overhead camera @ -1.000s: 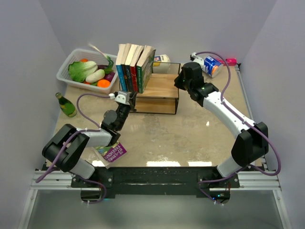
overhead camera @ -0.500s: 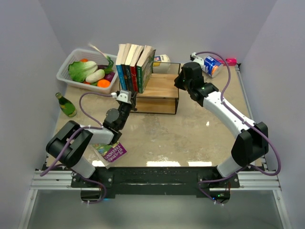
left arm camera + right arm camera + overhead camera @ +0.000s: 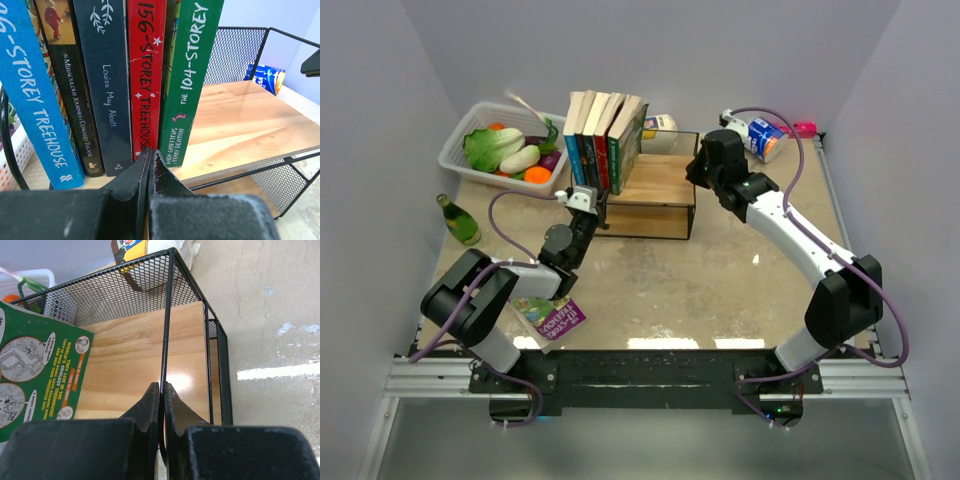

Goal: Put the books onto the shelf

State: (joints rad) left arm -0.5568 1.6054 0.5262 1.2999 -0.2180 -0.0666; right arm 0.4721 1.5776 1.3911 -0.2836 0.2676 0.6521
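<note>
On the shelf's (image 3: 665, 185) upper board five books (image 3: 603, 140) stand upright at the left end, spines toward the arms. The green 104-Storey Treehouse (image 3: 192, 75) is outermost and leans on the red 156-Storey Treehouse (image 3: 146, 75). The last book, a purple-and-green paperback (image 3: 553, 318), lies flat on the worktop (image 3: 670, 280) beside the left arm, well apart from the shelf.

Left jaws are pressed together, holding nothing, with their tips just in front of the foot of the red and green spines; contact can't be told. Right jaws are clamped on a thin black bar of the shelf frame on its right side, which looks like bracing.

The step looks like squaring up the row with the closed left tips.
- Push low on the spines, straight back, in small moves; a high push could tip these thin paperbacks.
- Watch the green one: nothing supports its right side, so it may slide or fall.
- Hold the frame while you push, since the rack looks light.
- The flat paperback comes next and will likely be hard to get under.

The worktop is beige, stone-look and glossy, with glare near the front edge. Pale walls close it in on three sides. A white basket of vegetables (image 3: 455, 155) and a green bottle (image 3: 458, 220) sit to the left, and a blue-and-white carton (image 3: 763, 138) sits at the back right.
</note>
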